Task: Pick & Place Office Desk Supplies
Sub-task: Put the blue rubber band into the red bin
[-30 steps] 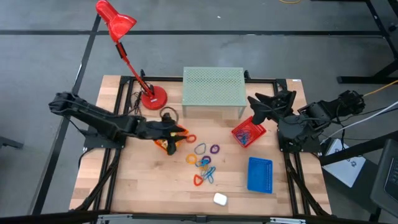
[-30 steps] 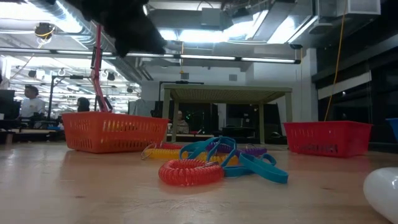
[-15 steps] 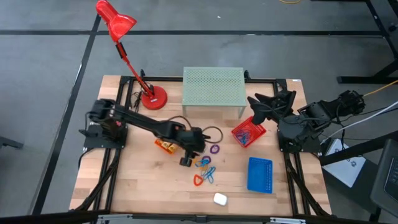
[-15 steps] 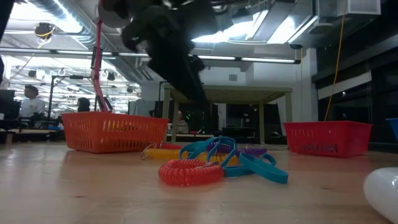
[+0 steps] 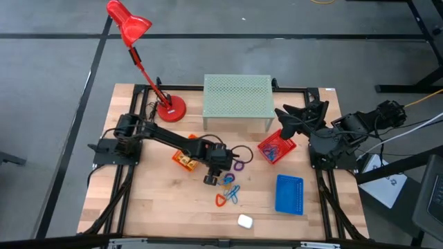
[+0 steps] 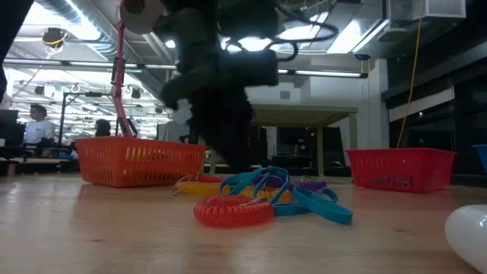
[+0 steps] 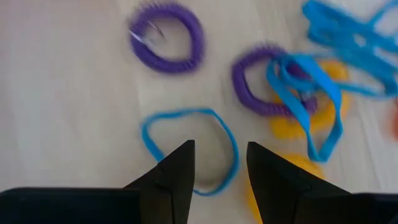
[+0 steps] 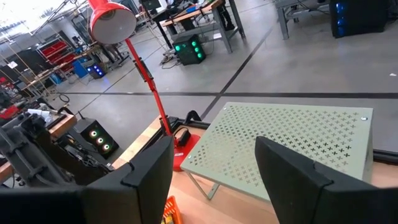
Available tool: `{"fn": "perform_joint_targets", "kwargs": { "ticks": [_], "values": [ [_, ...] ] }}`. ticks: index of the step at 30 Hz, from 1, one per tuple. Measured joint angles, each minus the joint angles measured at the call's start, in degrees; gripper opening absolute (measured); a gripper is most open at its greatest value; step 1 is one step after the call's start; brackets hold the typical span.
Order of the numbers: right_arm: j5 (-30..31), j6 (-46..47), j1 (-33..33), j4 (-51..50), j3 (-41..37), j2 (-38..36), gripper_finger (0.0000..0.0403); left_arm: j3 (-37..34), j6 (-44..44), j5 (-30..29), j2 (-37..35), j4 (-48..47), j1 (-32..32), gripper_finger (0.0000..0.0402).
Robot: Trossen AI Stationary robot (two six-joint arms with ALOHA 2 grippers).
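Blue loop (image 7: 189,152): thin, light, floppy; pinch its band. Left end effector (image 7: 217,163) parted directly above, mid-table.

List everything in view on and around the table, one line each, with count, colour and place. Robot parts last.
Desk lamp: one, red, base at the table's back left corner.
Mesh riser: one, pale green, back centre.
Orange basket: one, left of centre, partly under the left arm.
Red basket: one, right of centre, loops inside.
Blue basket: one, front right.
Loose loops: a cluster, blue, purple, red, yellow, table centre.
White object: one, front edge.
People: a few, in the room behind.
Left gripper: jaws open over a blue loop.
Right gripper: jaws open, raised near the riser's right end.
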Motion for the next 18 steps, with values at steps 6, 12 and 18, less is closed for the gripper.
{"fn": "perform_joint_targets", "kwargs": {
  "ticks": [6,12,18],
  "values": [
    [0.0,-0.02,0.0,-0.19,0.0,0.0,0.0229,-0.09,-0.66,0.25,0.49,0.05,0.62,0.0143],
    [0.02,-0.04,0.0,-0.19,0.0,0.09,0.0229,-0.03,-2.14,1.77,1.47,1.11,0.62,0.0143],
    [0.04,-0.08,0.01,-0.24,0.0,0.21,0.0229,-0.04,-4.57,1.53,3.89,1.96,-0.84,0.0143]
  ]
}}
